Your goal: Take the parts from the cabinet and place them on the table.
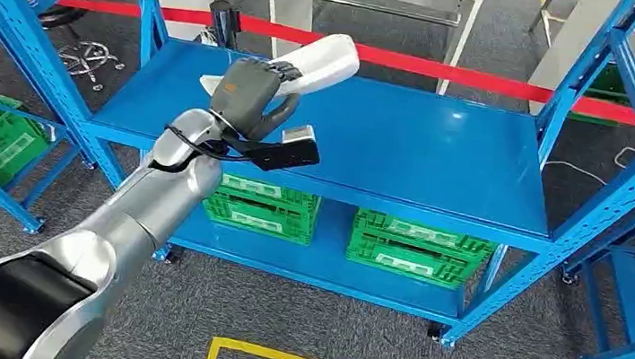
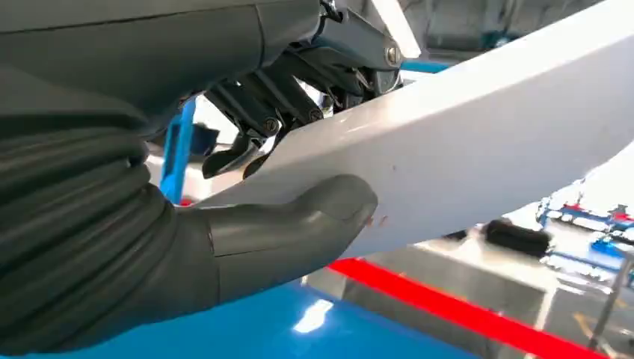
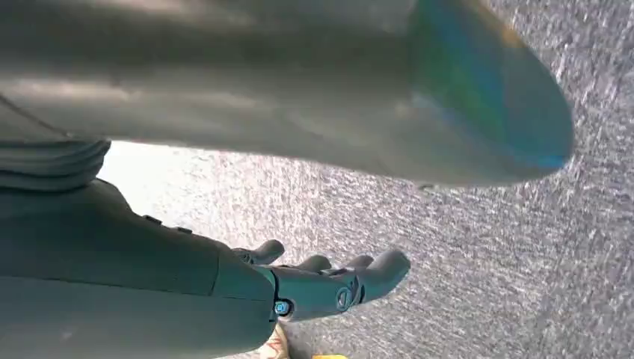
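Head view: the left hand (image 1: 251, 92) grips a long white part (image 1: 313, 63) above the blue shelf (image 1: 408, 149). Left wrist view: thumb and fingers (image 2: 258, 112) clamp the part. Right wrist view: the right hand (image 3: 314, 288) hangs over grey floor (image 3: 486, 262), fingers loosely apart, holding nothing.

White part (image 1: 323, 61), grey left hand (image 1: 249, 95), blue shelf (image 1: 408, 145), green crates (image 1: 419, 248), red barrier tape (image 1: 452, 71).

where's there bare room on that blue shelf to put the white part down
The blue shelf top is bare from the left robot hand, holding the white part, across to the right uprights. The lower level is crowded with green crates.
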`<state>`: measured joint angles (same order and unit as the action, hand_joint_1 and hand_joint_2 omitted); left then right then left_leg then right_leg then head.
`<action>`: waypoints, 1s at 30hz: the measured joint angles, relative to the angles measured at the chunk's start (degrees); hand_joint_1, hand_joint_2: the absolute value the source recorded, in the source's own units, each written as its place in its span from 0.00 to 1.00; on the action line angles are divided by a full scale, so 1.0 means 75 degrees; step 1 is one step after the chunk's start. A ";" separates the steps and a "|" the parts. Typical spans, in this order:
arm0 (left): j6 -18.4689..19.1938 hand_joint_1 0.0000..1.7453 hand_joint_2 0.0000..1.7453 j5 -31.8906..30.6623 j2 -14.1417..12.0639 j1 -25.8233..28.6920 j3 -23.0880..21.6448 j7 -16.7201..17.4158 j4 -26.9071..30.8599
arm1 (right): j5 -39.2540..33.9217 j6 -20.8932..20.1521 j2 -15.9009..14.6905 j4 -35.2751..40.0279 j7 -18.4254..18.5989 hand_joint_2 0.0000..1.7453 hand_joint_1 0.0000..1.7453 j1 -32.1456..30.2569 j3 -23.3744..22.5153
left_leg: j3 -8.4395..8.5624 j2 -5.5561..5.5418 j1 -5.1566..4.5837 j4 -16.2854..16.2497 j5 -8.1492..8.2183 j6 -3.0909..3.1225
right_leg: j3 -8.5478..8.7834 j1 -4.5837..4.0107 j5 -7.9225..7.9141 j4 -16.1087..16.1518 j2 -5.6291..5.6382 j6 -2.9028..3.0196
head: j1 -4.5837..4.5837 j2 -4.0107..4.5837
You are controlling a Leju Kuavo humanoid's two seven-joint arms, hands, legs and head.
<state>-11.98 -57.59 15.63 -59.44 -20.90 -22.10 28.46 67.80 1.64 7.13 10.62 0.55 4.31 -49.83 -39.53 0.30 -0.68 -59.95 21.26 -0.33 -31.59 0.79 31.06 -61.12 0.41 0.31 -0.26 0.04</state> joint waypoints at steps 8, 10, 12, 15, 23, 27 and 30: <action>0.0096 1.00 1.00 0.0003 -0.0184 -0.0047 -0.0134 0.0105 -0.0003 | 0.0006 -0.0012 0.0003 0.0000 0.0009 0.00 0.00 0.0010 0.0000 | -0.0509 -0.0041 0.0094 -0.2290 0.1552 -0.0286 | -0.0716 0.0073 -0.0700 0.0073 -0.0059 0.0185 | 0.0026 0.0000; 0.0102 1.00 1.00 0.0003 -0.0195 -0.0053 -0.0134 0.0114 0.0003 | 0.0012 -0.0012 0.0003 0.0000 0.0006 0.00 0.00 0.0010 0.0000 | 0.0119 -0.0043 0.0096 -0.1697 0.1039 -0.0238 | -0.0946 0.0072 -0.0888 0.0070 -0.0062 0.0143 | 0.0026 0.0000; 0.0102 1.00 1.00 0.0012 -0.0198 -0.0079 -0.0140 0.0096 0.0050 | 0.0026 -0.0009 0.0012 0.0000 -0.0015 0.00 0.00 0.0018 0.0000 | 0.1169 -0.0084 0.0082 -0.0347 0.1218 -0.0114 | -0.1046 0.0077 -0.1038 0.0067 -0.0059 0.0088 | 0.0023 0.0000; 0.0102 1.00 1.00 0.0087 -0.0224 -0.0085 -0.0160 0.0055 0.0087 | 0.0073 -0.0003 0.0035 0.0000 -0.0029 0.00 0.00 0.0028 0.0000 | 0.1363 -0.0090 -0.0025 0.0187 0.1291 0.0001 | -0.1062 0.0111 -0.1282 0.0204 -0.0047 -0.0087 | 0.0052 0.0000; 0.0195 1.00 1.00 0.0160 -0.0265 -0.0015 -0.0326 0.0102 0.0067 | 0.0082 -0.0052 0.0058 -0.0003 -0.0035 0.00 0.00 0.0001 0.0000 | 0.0596 -0.0018 0.0001 0.0308 0.0442 0.0299 | -0.1580 0.0082 0.0278 -0.2057 -0.0033 -0.0240 | 0.0015 0.0000; 0.0224 1.00 1.00 0.0181 -0.0262 -0.0018 -0.0390 0.0175 0.0113 | 0.0082 -0.0052 0.0052 0.0000 -0.0026 0.00 0.00 0.0022 0.0000 | 0.0084 -0.0014 0.0015 0.0082 0.0168 0.0194 | -0.0093 0.0082 -0.0162 -0.0337 -0.0045 -0.0198 | 0.0015 0.0000; 0.0227 1.00 1.00 0.0186 -0.0271 -0.0041 -0.0417 0.0183 0.0157 | 0.0082 -0.0055 0.0052 0.0000 -0.0026 0.00 0.00 0.0040 0.0000 | 0.0013 -0.0010 -0.0013 0.0052 0.0017 0.0054 | 0.0111 0.0001 0.0057 0.0112 -0.0010 -0.0053 | 0.0003 0.0000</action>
<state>-10.27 -56.19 13.60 -59.75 -24.02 -20.72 29.64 68.41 1.22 7.52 10.62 0.35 4.60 -49.83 -39.43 0.23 -0.78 -59.56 21.39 0.08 -30.76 0.79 31.49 -60.28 0.33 -0.09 -0.24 0.04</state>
